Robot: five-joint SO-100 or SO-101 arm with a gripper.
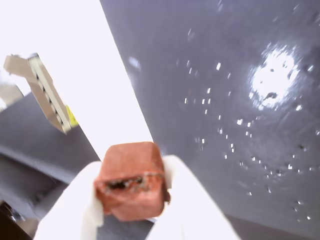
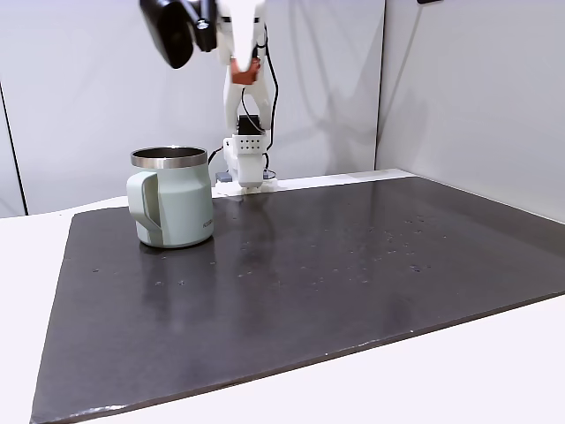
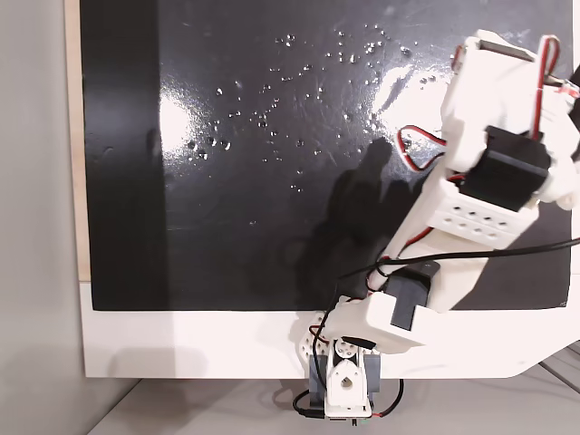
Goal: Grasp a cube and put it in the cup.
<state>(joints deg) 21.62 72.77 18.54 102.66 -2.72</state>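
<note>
Gripping cube (image 1: 132, 180), gripper (image 1: 131, 202) high above open mat (image 2: 353, 265).

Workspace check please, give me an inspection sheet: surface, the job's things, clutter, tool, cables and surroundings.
Surface: dark mat on a white table; shiny specks and glare.
Job's things: reddish cube held aloft in the tool; sage-green cup upright on the mat, handle toward the camera.
Clutter: nothing seen.
Tool: tool raised well above the mat, shut on the cube.
Cables: red, white and black wires along the arm.
Surroundings: pale wall panels.
</note>
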